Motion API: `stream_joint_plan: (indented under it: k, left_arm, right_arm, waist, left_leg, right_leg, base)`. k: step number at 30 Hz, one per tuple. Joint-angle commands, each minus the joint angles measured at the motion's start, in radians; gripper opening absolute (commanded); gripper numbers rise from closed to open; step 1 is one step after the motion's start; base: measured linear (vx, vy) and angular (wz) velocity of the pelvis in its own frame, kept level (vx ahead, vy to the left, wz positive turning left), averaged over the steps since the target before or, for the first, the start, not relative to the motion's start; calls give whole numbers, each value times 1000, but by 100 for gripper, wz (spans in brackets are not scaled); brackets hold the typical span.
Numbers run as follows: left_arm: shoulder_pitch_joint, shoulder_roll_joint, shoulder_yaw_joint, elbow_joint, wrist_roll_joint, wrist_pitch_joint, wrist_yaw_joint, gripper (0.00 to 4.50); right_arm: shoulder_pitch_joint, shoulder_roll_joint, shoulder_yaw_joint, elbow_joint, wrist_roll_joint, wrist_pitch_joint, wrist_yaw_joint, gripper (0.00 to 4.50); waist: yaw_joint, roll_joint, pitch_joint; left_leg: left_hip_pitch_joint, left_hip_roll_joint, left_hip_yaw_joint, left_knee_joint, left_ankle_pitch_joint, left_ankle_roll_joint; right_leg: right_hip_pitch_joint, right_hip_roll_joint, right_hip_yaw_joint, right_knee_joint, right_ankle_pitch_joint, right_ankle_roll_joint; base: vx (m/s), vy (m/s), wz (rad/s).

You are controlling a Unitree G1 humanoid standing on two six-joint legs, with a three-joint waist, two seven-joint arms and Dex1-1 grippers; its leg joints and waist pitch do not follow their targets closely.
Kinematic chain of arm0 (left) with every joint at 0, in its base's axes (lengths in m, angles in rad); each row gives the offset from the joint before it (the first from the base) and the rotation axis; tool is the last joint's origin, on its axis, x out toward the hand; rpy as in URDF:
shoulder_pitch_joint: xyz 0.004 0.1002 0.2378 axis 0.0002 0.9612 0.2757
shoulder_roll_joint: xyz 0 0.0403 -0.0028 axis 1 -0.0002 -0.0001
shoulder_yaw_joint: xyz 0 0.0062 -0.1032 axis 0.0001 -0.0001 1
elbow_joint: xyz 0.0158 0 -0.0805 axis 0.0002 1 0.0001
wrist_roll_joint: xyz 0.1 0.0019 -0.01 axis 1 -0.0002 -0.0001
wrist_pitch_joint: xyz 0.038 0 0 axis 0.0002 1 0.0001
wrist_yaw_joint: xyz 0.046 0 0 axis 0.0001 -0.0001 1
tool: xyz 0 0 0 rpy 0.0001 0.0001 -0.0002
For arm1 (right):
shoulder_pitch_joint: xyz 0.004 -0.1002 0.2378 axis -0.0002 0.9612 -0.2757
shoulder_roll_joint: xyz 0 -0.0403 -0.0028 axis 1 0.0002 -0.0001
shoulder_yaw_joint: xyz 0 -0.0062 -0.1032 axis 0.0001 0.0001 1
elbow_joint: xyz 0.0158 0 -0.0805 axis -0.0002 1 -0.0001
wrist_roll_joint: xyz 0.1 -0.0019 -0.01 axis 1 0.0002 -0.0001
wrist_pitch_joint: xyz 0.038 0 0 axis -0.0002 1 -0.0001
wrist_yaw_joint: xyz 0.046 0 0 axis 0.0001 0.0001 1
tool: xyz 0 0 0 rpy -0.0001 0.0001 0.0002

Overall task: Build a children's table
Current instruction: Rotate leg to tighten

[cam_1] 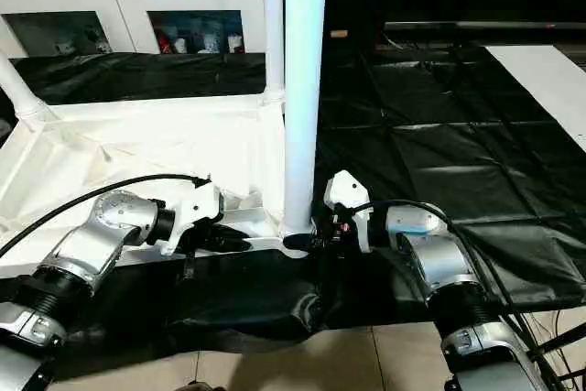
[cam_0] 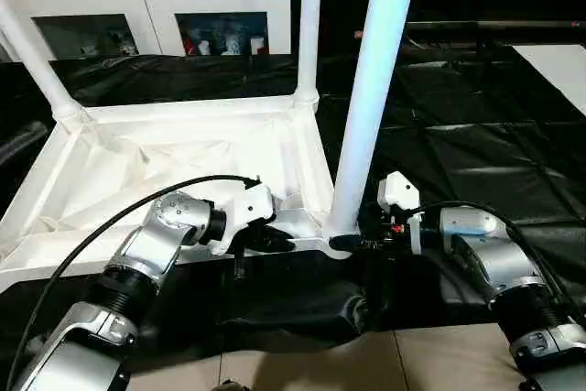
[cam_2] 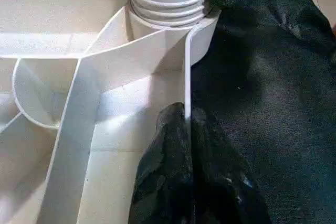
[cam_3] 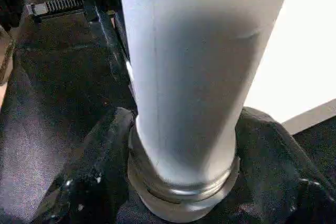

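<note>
Looking down from my head, the tabletop (cam_0: 174, 167) lies upside down on black sheeting; three legs stand in its sockets, the fourth corner unseen. My left pincer (cam_2: 188, 156) pinches its rim near the nearest leg (cam_3: 194, 77); my right pincer (cam_3: 184, 192) clasps that leg's threaded base.

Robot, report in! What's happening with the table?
Left gripper shut on tabletop rim. Right gripper around near leg base. Nothing blocking.

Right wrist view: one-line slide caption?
Right gripper straddles the base of the near leg at its corner socket.
</note>
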State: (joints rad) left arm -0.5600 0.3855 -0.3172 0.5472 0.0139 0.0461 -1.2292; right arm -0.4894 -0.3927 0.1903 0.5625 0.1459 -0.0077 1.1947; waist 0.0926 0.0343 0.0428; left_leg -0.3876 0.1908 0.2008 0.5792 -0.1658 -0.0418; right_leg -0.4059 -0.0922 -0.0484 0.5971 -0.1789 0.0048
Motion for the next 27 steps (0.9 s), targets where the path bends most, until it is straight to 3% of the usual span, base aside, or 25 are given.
stream_joint_plan:
  k: [1, 13, 15, 18, 20, 22, 23, 24, 25, 26, 27]
  left_arm:
    - [-1, -10, -13, -35, -12, 5, -12, 0]
    - [1, -8, -17, -39, -6, 27, -13, 0]
    - [-4, -16, -13, -23, 0, 31, 11, 0]
    - [-31, -60, 3, 35, 18, 43, 102, 0]
    - [-43, -79, 10, 55, 20, 49, 135, 0]
    - [-50, -93, 14, 67, 22, 53, 156, 0]
    - [-79, -137, 25, 111, 30, 57, 230, 0]
    - [-79, -137, 25, 111, 30, 57, 230, 0]
    - [-104, -171, 28, 153, 46, 54, 299, 0]
    - [-131, -209, 31, 197, 64, 61, 378, 0]
    - [-131, -209, 31, 197, 64, 61, 378, 0]
  right_arm:
    - [-16, 13, 2, 8, 12, 10, 18, 267]
    - [-9, 21, -9, 24, -1, -2, -18, 265]
    - [-12, 43, -29, 46, -6, -2, -86, 265]
    - [-7, 124, -94, 64, 26, 11, -239, 265]
    - [-6, 155, -113, 68, 36, 17, -294, 265]
    - [-5, 175, -125, 70, 42, 21, -332, 265]
    - [-7, 244, -160, 78, 50, 24, -466, 265]
    - [-7, 244, -160, 78, 50, 24, -466, 265]
    - [-21, 295, -184, 108, 34, 26, -608, 264]
    - [-44, 348, -204, 159, 2, 27, -785, 264]
    - [-44, 348, -204, 159, 2, 27, -785, 264]
  waist:
    - [2, -10, -65]
    - [1, -11, -65]
    - [0, -10, -64]
    - [-11, -11, -58]
    - [-16, -11, -57]
    - [-20, -12, -58]
    - [-26, -9, -57]
    - [-29, -8, -55]
    - [-30, -5, -58]
    - [-35, -6, -58]
    - [-36, -6, -59]
  left_leg:
    - [21, 41, -15, -60, -210, 63]
    - [21, 40, -15, -58, -198, 69]
    - [21, 40, -15, -58, -200, 67]
    - [21, 38, -19, -65, -258, 35]
    - [24, 37, -19, -67, -286, 16]
    - [21, 37, -23, -71, -290, 5]
    - [25, 37, -21, -70, -301, 5]
    - [27, 36, -20, -70, -310, 2]
    - [24, 35, -24, -71, -306, -7]
    - [25, 34, -23, -72, -303, -12]
    - [26, 34, -24, -72, -300, -18]
  right_leg:
    - [45, -48, 29, -56, -129, -262]
    - [46, -48, 28, -53, -110, -269]
    - [45, -49, 29, -54, -119, -269]
    - [44, -50, 30, -62, -213, -249]
    - [39, -50, 33, -67, -252, -236]
    - [42, -51, 32, -66, -257, -226]
    - [36, -48, 33, -69, -251, -225]
    - [33, -47, 35, -71, -256, -226]
    - [38, -51, 34, -69, -259, -221]
    - [35, -49, 35, -70, -249, -220]
    - [34, -50, 35, -70, -247, -221]
  base:
    - [0, 0, 0]
    - [0, 0, 0]
    - [0, 0, 0]
    - [0, 0, 0]
    - [0, 0, 0]
    - [0, 0, 0]
    - [0, 0, 0]
    - [0, 0, 0]
    - [0, 0, 0]
    - [0, 0, 0]
    - [0, 0, 0]
